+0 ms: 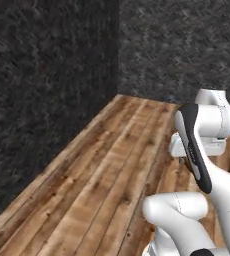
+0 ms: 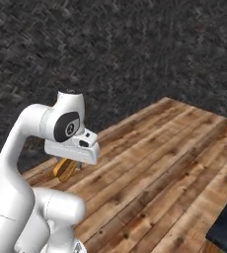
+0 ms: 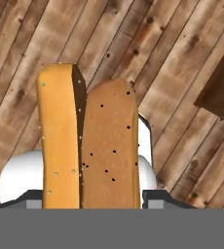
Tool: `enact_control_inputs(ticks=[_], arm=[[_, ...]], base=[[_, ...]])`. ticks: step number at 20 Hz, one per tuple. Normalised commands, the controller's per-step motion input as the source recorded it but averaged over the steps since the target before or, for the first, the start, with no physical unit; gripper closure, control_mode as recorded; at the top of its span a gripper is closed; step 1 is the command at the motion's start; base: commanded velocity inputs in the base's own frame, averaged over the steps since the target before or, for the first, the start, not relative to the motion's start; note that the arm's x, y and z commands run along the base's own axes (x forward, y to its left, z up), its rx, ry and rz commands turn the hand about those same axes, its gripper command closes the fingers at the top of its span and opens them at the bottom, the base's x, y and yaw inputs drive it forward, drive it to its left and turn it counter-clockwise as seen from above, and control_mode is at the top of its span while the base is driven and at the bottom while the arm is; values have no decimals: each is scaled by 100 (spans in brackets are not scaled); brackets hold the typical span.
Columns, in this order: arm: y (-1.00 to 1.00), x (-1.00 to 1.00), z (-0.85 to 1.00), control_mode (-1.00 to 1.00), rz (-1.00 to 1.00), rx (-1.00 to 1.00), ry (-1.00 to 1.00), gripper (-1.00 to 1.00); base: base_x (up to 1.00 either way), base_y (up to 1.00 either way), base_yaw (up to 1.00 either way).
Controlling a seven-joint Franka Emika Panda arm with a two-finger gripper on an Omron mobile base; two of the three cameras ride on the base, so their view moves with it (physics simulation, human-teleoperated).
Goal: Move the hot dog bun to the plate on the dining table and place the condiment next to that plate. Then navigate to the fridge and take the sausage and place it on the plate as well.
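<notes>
Carrying the hot dog bun [image 3: 89,146] in the gripper [image 2: 68,165], I judge the first step underway: bun clasped and lifted clear of the wooden floor [image 1: 102,185], nothing delivered yet. In the hand view the bun rises toward twelve o'clock, two long halves, one smooth orange, one browner and speckled, with a dark split between. Plank floor, knotty and grained; rough dark walls [image 1: 47,75] behind. Condiment and sausage remain.
</notes>
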Motion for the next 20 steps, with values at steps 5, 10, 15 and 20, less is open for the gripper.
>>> enact_control_inputs(ticks=[5,10,15,20], arm=[[0,0,0,100,0,0,0,100],[0,0,0,100,0,0,0,100],[0,0,0,100,0,0,0,100],[0,0,0,100,0,0,0,100]], base=[[99,22,-69],[93,46,-67],[56,91,-59],[56,100,-56]])
